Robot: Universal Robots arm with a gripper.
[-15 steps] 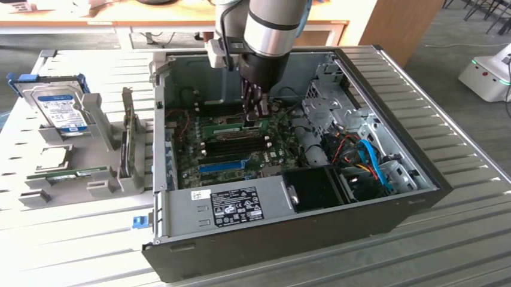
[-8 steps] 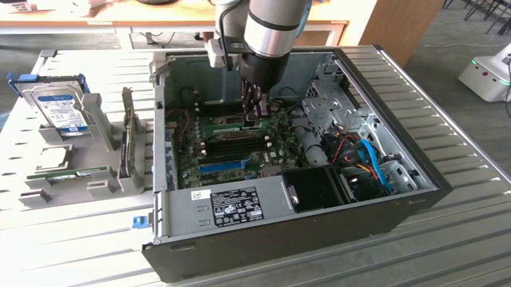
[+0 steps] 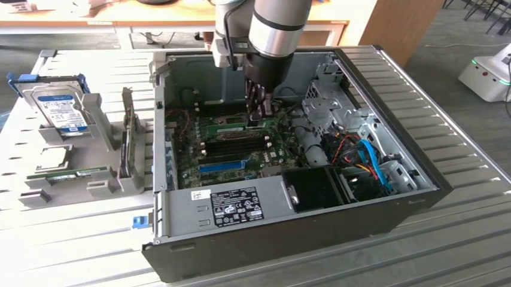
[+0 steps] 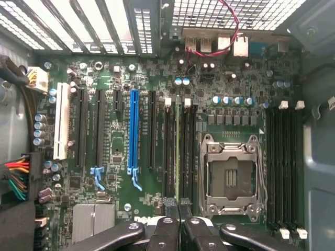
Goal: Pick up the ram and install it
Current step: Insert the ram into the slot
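I see the end effector (image 4: 178,202) clamped on the ram (image 4: 178,146), which sits edge-on at the motherboard (image 4: 230,78) slots. The white case sticker (image 3: 232,207) is illegible.

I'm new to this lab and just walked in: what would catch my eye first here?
A robot arm reaches into an open computer case, its claw shut on the ram, held edge-on over the motherboard. On the board, a bright blue slot and the metal-framed processor socket stand out.

We see the ribbed table (image 3: 463,239) carrying an open computer case (image 3: 264,239) below the jaws, seemingly a parts rack (image 3: 102,189) aside.
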